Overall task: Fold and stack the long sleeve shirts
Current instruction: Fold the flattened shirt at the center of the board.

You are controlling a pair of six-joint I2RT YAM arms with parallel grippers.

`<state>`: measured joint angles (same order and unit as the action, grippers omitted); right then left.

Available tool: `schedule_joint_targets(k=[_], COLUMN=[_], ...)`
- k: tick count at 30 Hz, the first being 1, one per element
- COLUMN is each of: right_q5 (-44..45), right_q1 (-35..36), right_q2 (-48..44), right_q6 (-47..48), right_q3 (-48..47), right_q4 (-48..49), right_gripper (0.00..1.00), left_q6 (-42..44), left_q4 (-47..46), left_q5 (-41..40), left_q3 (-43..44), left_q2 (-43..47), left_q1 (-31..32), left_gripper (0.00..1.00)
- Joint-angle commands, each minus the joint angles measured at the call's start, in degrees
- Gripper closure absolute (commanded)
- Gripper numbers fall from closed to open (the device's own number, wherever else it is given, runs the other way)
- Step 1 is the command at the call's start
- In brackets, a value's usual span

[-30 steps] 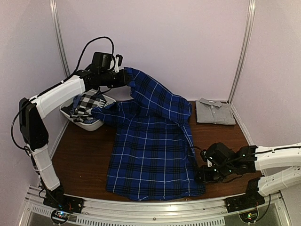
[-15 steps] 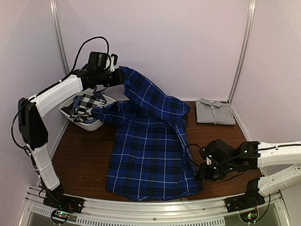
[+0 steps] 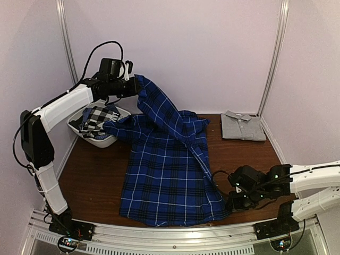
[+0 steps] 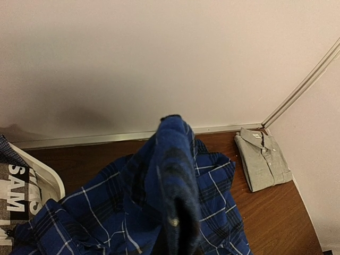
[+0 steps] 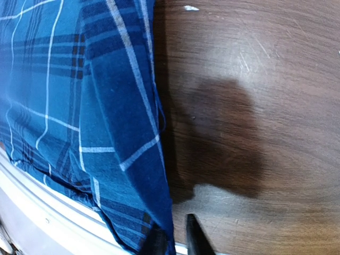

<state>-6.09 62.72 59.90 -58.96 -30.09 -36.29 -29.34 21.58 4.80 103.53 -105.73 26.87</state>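
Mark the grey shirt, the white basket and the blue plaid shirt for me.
grey shirt (image 3: 243,128): top external view, middle of its folded body.
white basket (image 3: 103,141): top external view, its near outer wall.
blue plaid shirt (image 3: 169,178): top external view, the flat-lying body panel.

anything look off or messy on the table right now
Nothing damaged or spilled. The blue plaid shirt lies unevenly: one part is lifted off the table by the left end effector, and another reaches the white basket, where the check shirt sits crumpled. The grey shirt is neatly folded.
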Motion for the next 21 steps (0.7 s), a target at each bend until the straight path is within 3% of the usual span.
schedule_joint_targets(k=[1, 3, 15, 21], right_q5=[1.12, 1.45, -4.67, -7.90], right_q1=[1.04, 1.26, 2.32, 2.32], right_q2=[2.40, 3.89, 21.42, 27.49], right_q6=[2.62, 4.41, 15.53, 17.59], right_q3=[-5.51, -8.57, -22.40, -23.73], right_q4=[-0.01, -0.34, 7.53, 10.81], right_gripper=[0.95, 1.00, 1.00, 1.00], left_q6=[1.70, 2.27, 3.85, 4.60], left_q4=[-0.82, -1.67, -2.12, -1.91], left_q5=[0.04, -0.08, -0.29, -0.44], left_q3=[2.98, 3.64, 6.04, 4.11], left_q2=[0.90, 0.63, -0.02, 0.33], left_q1=[-1.11, -1.28, -2.68, -2.79], left_gripper=[1.00, 1.00, 1.00, 1.00])
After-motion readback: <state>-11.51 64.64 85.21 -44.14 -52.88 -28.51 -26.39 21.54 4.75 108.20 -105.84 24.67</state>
